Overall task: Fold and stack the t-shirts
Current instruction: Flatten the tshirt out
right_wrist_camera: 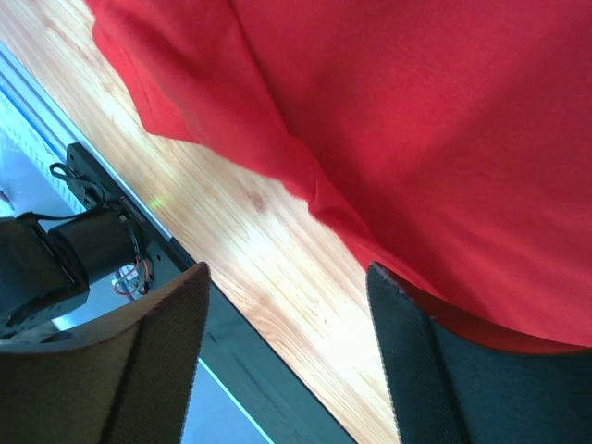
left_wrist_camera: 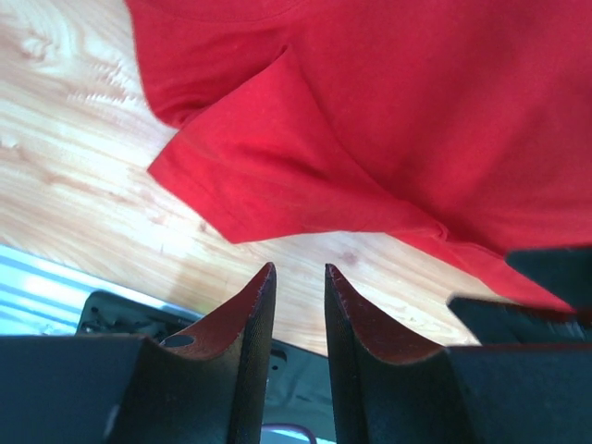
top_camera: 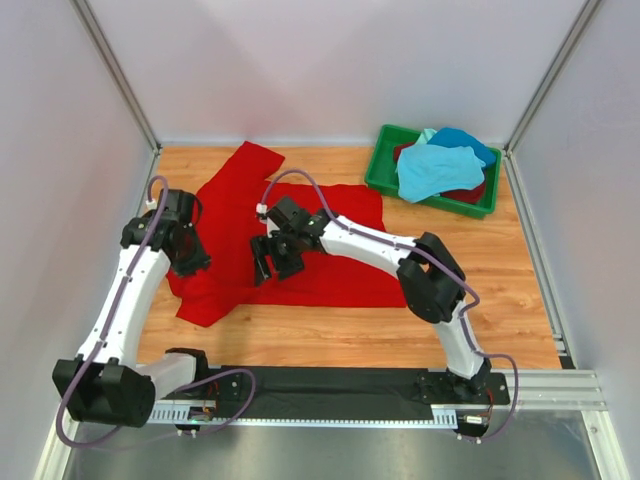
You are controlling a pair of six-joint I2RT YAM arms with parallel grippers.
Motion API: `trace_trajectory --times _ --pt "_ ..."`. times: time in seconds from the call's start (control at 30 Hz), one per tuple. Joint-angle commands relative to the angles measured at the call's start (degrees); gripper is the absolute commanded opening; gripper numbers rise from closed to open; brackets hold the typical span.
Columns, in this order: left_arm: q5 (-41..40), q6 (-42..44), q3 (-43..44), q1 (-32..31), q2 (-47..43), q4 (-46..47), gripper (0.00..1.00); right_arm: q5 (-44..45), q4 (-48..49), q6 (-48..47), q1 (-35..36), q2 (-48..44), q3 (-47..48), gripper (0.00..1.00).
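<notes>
**Top external view: red t-shirt spread out, both sets of jaws released**

A bright red t-shirt lies spread on the wooden tabletop, covering its left and middle parts. One sleeve reaches toward the far edge and another flap points toward the near edge. The left arm holds its jaws over the shirt's left border. The right arm reaches across so that its jaws sit above the middle of the cloth; whether either touches the fabric cannot be told.

In the left wrist view the fingers stand slightly apart with nothing between them, and a sleeve hem and bare wood lie beyond. In the right wrist view the fingers are spread wide and grasp nothing.

At the far right corner a green bin holds more shirts: a light turquoise t-shirt on top, a blue t-shirt behind it, and a dark red t-shirt beneath.
</notes>
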Motion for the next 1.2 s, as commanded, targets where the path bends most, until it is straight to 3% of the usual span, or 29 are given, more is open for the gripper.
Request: trace_trajectory --times 0.0,0.2,0.27,0.3,0.4,0.57,0.67,0.8,1.1,1.17 --pt "-4.53 -2.29 0.63 -0.13 -3.57 -3.84 0.36 -4.79 -0.05 0.56 0.42 2.73 4.46 0.69" --pt "-13.87 -3.88 4.5 -0.13 -5.25 -8.77 0.36 -1.27 11.53 13.19 3.58 -0.87 -5.0 0.44" --pt "-14.58 -4.58 5.21 -0.13 -5.42 -9.83 0.36 -2.4 18.55 21.78 4.63 -0.69 -7.47 0.48" --pt "-14.85 -4.85 5.3 -0.13 -5.51 -10.0 0.36 -2.76 21.02 23.66 5.25 -0.61 -8.79 0.56" --pt "-15.29 -6.08 5.03 -0.13 -6.12 -10.45 0.36 1.09 24.82 27.44 8.32 -0.25 -9.24 0.67" --pt "-16.43 -7.22 2.66 -0.13 -7.79 -10.62 0.36 17.44 28.16 34.13 13.86 -0.17 -10.12 0.7" --pt "-20.87 -6.96 3.01 -0.13 -10.15 -11.23 0.36 28.9 24.59 40.17 16.67 3.33 -6.62 0.64" --pt "-21.44 -5.91 3.8 -0.13 -10.43 -11.06 0.36 35.71 18.69 45.38 17.82 7.55 -2.93 0.57" --pt "-19.86 -5.73 3.89 -0.21 -14.03 -10.01 0.34 38.01 1.46 47.68 18.62 18.02 13.17 0.49" --pt "-20.91 -5.73 4.07 -0.21 -14.65 -10.27 0.35 38.1 0.22 47.85 18.53 19.34 13.69 0.42"
